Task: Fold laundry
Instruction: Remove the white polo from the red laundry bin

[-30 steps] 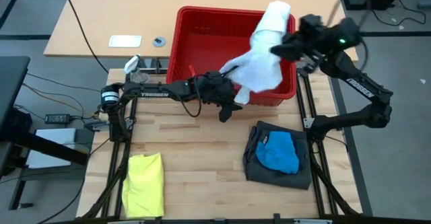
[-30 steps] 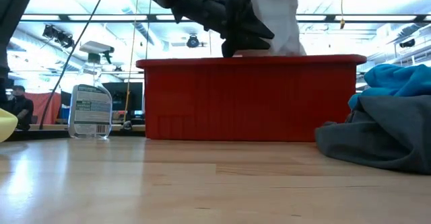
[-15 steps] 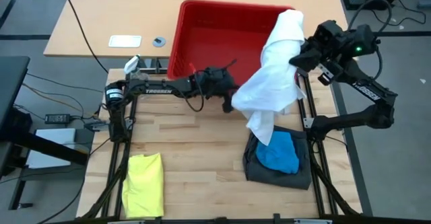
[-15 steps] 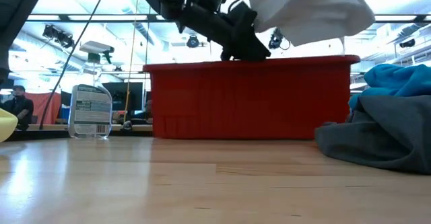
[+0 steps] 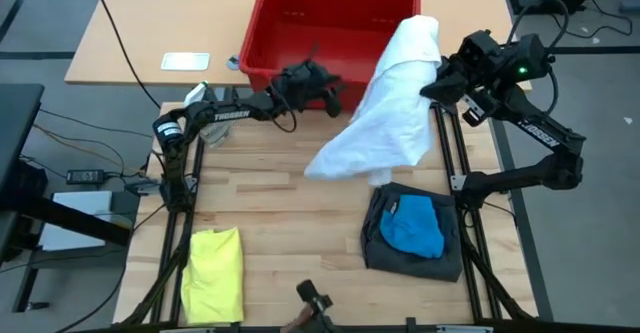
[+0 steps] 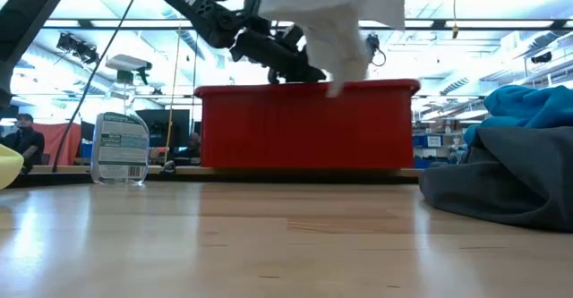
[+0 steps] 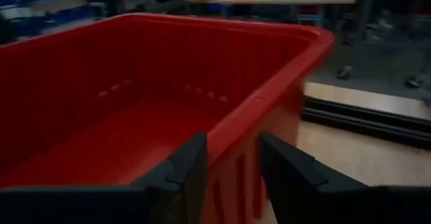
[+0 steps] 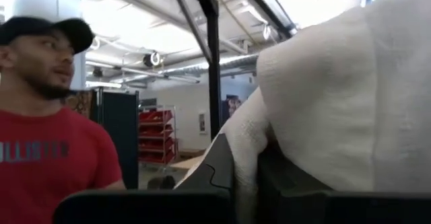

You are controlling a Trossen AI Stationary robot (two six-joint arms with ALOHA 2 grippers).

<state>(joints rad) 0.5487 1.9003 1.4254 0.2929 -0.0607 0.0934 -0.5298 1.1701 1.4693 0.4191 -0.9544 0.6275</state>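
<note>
A white cloth (image 5: 385, 113) hangs high over the table's far right, with my right gripper (image 5: 432, 78) shut on it. My left gripper (image 5: 322, 78) reaches to the red basket (image 5: 330, 23) at the far side and is part open over its near rim. The basket's inside shows bare in the left wrist view. Dark grey shorts (image 5: 415, 258) lie on the table near the right edge, with a bright blue piece (image 5: 412, 225) on top. A folded yellow shirt (image 5: 213, 273) lies at the near left. My left gripper has one finger (image 7: 182, 173) inside the basket and one (image 7: 286, 170) outside, the near wall's rim (image 7: 236, 133) between them. It reaches about level from the table's left side. The basket stands upright, its bottom on the farther tabletop. My right gripper pinches a bunched fold (image 8: 246, 146) near the white cloth's upper end between its two fingers, coming from the table's right side and slanting a little upward. The cloth drapes over the fingers and hangs slack below, its lower end (image 5: 325, 165) clear of the table.
A clear spray bottle (image 5: 197, 98) stands at the far left, beside the basket. A white card (image 5: 186, 61) lies on the farther tabletop. A person in a red shirt (image 8: 47, 157) shows beyond the table. Bare wood lies between the yellow shirt and the shorts.
My left gripper has swung toward the table's far left, sliding the red basket that way. The white cloth, first hanging down into the basket, now hangs clear of it, its lower end swung out over the table in front of the basket.
</note>
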